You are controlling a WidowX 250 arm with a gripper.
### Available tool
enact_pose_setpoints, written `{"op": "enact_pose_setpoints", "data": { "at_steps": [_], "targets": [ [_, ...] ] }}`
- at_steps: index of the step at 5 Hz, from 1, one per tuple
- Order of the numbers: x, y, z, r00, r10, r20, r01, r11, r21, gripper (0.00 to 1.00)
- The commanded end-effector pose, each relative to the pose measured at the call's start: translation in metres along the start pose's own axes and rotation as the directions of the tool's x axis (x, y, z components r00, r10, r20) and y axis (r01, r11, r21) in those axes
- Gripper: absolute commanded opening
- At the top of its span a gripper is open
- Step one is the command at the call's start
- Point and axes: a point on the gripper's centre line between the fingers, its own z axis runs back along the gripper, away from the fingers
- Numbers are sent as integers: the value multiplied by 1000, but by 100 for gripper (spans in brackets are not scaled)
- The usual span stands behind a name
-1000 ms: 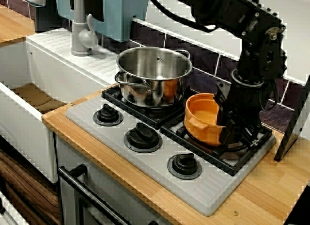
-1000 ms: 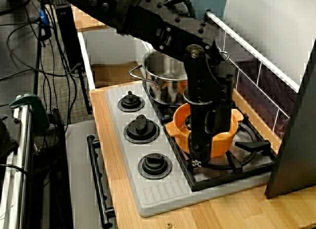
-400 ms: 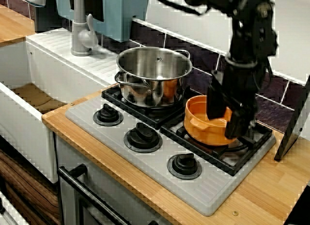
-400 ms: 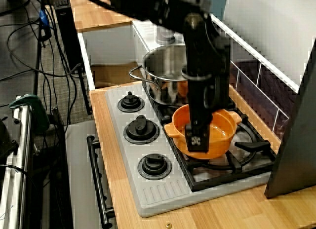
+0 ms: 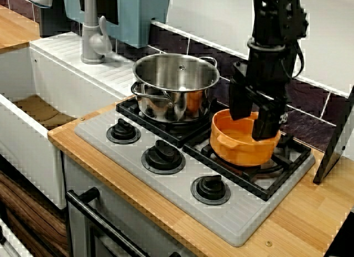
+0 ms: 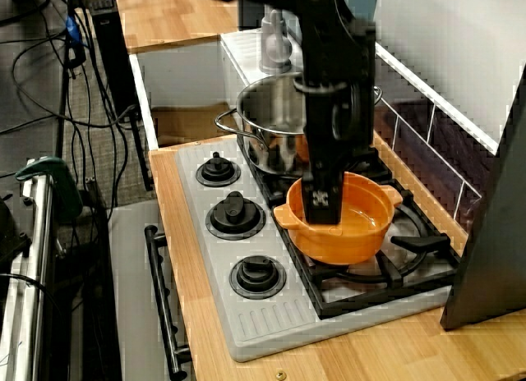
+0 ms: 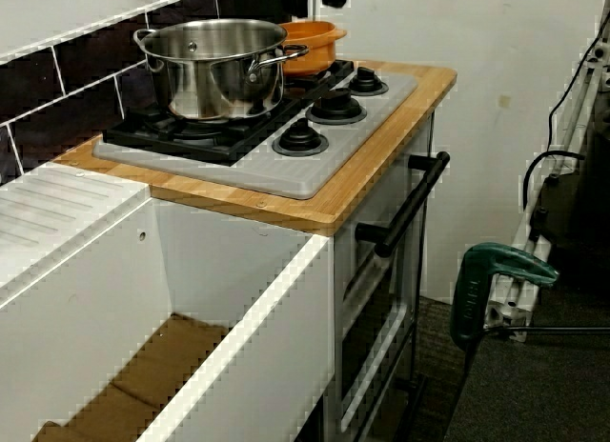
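**Pot on the right grate, claw open above it**

Sink (image 5: pixel 22 129) comes first at the left, a white, square-walled basin, with a grey tap (image 5: pixel 91 30) and a ribbed white drainer (image 5: pixel 83 57) behind it. The wooden worktop (image 5: pixel 310 212) begins next, pale and straight-grained, and carries a matt grey hob (image 5: pixel 232 218) with fine ridges on its surface. At the hob's back left corner a steel pot (image 5: pixel 176 85) stands on the black bars; it is round, polished and mirror-bright, with loop handles. Three black knobs (image 5: pixel 163 155), round and ridged, run along the hob's front edge.

Towards the hob's right end the orange pot (image 5: pixel 238 146) sits level on the black grate (image 5: pixel 287 157), just beside the steel one. It is smooth, low and wide, with small ear handles and nothing visible inside. The claw (image 5: pixel 253 117) hangs directly over it. Its two black fingers stand well apart, orange shows between them, and they hold nothing. In the view from the front of the hob the claw (image 6: pixel 320 204) lies across the pot's mouth, so I cannot tell whether a fingertip brushes the rim.

By the look of it the placing is done, with the pot seated and nothing gripped. The claw, though, is close over the pot rather than well clear.

Glossy dark tiles (image 5: pixel 315 129) back the worktop, and a flat black panel (image 5: pixel 334 140) leans at its right edge.
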Motion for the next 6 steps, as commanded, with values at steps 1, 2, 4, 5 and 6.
{"op": "enact_pose_setpoints", "data": {
  "at_steps": [1, 2, 4, 5, 6],
  "targets": [
    [-4, 20, 45, 980, 154, 125, -155, 988, 0, 100],
    [-7, 22, 37, 967, 229, 113, -236, 970, 54, 100],
    [-9, 30, 19, 960, 269, 77, -274, 960, 59, 100],
    [-12, 35, 13, 962, 264, 68, -267, 962, 50, 100],
    [-14, 39, 8, 965, 257, 56, -260, 964, 49, 100]
  ]
}}
